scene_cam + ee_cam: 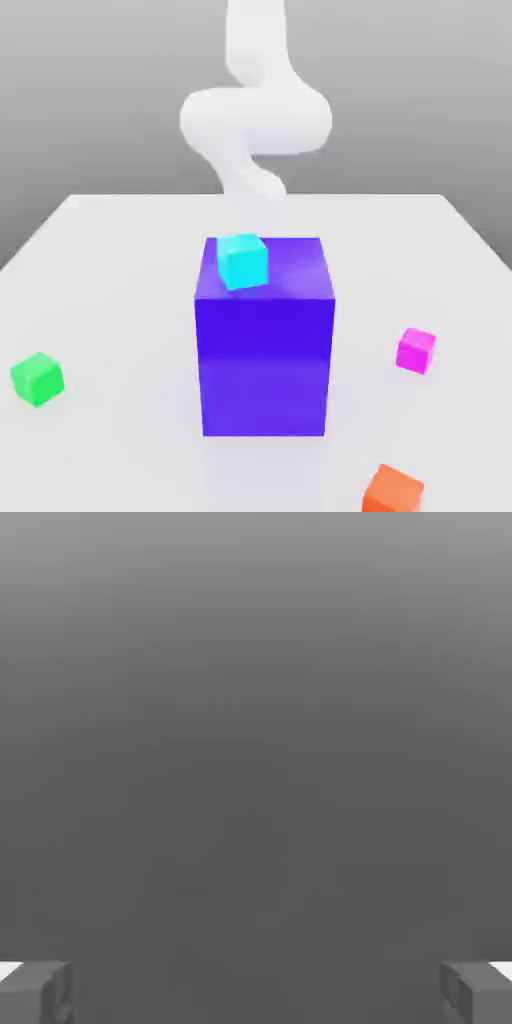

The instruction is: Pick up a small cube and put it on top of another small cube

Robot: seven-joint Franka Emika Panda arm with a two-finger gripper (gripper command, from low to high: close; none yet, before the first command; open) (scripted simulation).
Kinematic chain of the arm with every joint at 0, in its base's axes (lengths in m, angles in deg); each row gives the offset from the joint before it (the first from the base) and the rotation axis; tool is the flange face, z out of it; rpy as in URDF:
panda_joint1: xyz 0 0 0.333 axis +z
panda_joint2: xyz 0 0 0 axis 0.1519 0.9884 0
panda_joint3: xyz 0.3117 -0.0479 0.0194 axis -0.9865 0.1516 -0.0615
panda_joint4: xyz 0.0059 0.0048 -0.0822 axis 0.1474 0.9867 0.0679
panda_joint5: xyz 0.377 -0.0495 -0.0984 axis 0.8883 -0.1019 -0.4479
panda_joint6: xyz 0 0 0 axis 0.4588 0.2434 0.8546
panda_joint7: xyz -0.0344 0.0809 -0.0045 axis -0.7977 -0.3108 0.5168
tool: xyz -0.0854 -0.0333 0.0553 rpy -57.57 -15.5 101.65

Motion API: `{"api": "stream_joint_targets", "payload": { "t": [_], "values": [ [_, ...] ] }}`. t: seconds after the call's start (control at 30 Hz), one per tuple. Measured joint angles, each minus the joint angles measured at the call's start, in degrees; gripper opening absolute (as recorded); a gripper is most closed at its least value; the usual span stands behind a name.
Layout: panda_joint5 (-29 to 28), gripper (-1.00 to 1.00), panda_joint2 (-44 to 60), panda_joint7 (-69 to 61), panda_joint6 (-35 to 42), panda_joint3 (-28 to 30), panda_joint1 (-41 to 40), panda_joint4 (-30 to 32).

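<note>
Matt white table (120,260); faintly glossy blue-violet block (265,360); smooth, plastic-looking magenta cube (415,351).

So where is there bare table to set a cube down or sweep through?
Bare table lies between the green cube and the blue-violet block, and behind the block. The exterior view's right is more crowded: magenta cube, orange cube.
</note>
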Motion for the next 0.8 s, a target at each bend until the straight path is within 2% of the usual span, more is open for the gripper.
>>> {"api": "stream_joint_targets", "payload": {
  "t": [0.47, 0.8],
  "values": [
    [8.32, 0.0, 19.62, -10.19, -14.26, -5.32, 16.84, 15.05],
    [8.61, 0.0, 33.18, -13.22, -24.72, -13.13, 25.96, 25.77]
  ]
}}
